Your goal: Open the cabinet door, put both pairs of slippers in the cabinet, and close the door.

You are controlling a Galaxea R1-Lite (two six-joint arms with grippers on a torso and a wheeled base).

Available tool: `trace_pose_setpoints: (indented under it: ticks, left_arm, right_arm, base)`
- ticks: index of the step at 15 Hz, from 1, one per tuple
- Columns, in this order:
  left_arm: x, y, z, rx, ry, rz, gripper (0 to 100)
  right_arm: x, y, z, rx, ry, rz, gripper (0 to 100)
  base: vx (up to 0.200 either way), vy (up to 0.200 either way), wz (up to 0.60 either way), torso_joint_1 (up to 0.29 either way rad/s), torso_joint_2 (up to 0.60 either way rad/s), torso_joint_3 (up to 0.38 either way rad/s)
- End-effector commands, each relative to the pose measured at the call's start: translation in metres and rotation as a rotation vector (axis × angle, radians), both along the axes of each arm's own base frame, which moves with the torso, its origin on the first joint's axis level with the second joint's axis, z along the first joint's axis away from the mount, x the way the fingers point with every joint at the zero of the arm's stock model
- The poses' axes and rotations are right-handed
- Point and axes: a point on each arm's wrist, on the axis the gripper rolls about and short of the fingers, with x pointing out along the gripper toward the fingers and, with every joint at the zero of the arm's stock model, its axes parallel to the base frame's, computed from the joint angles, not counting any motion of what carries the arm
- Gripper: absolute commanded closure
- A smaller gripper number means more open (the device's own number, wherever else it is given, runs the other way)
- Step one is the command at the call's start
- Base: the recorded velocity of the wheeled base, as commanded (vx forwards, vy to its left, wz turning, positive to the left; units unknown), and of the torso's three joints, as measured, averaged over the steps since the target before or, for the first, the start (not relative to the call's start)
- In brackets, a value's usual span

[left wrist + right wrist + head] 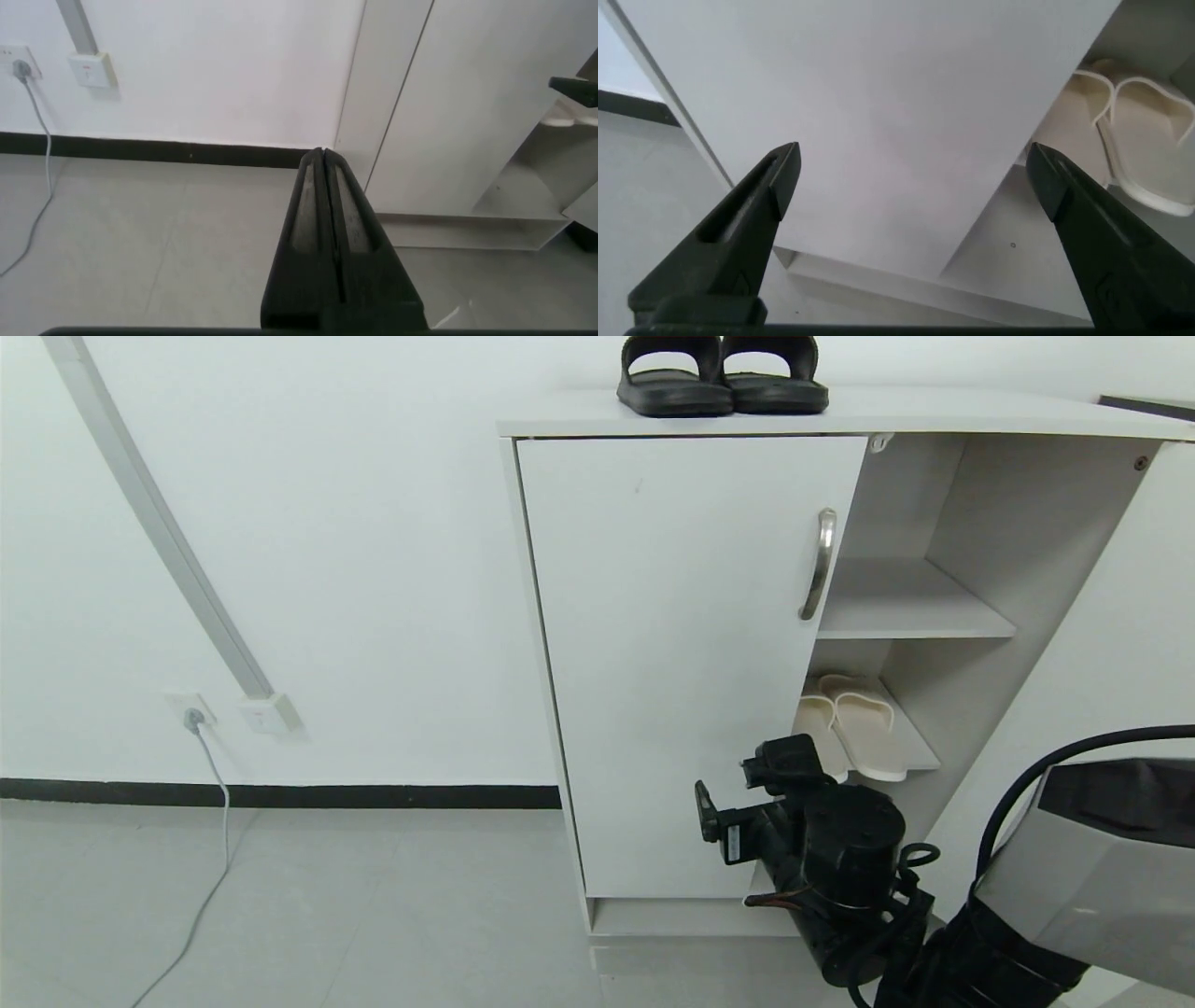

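A white cabinet (672, 663) stands against the wall. Its left door with the metal handle (820, 565) is shut, and its right door (1102, 644) is swung open. A black pair of slippers (721, 378) rests on the cabinet top. A white pair of slippers (854, 723) lies on the lower shelf inside, visible past the door edge as white slippers (1139, 131). My right gripper (738, 784) hangs open and empty, close before the bottom of the shut door (878, 112). My left gripper (322, 159) is shut and empty, low over the floor, left of the cabinet (467, 93).
The middle shelf (906, 607) holds nothing. A wall socket (191, 719) with a grey cable trailing onto the floor sits at the left, under a slanted conduit (159, 523). Grey floor (373, 896) spreads open to the cabinet's left.
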Motion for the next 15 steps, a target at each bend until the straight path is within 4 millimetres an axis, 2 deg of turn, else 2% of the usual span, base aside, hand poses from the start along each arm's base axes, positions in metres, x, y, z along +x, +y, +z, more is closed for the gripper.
trace_pose_setpoints:
  ticks: [1,9,12,15]
  left_arm:
    - [0.0001,0.0,0.0001,-0.001,0.001,0.001,100]
    - [0.0001,0.0,0.0001,-0.001,0.001,0.001,100]
    - [0.0001,0.0,0.0001,-0.001,0.001,0.001,100]
    - [0.0001,0.0001,0.0001,-0.001,0.001,0.004,100]
  right_arm:
    - [-0.0013,-0.0008,-0.0004,-0.005,0.004,0.008,0]
    - [-0.0025,-0.0017,-0.0032,-0.015,0.012,0.02,0]
    - [-0.0025,-0.0017,-0.0032,-0.015,0.012,0.02,0]
    - [-0.0028,-0.0013,-0.0033,-0.023,0.011,0.021,0]
  base:
    - [0.0,0.0,0.0,0.0,0.0,0.0]
    - [0.0,0.0,0.0,0.0,0.0,0.0]
    - [0.0,0.0,0.0,0.006,-0.18,-0.294]
    - [0.0,0.0,0.0,0.045,-0.5,-0.37]
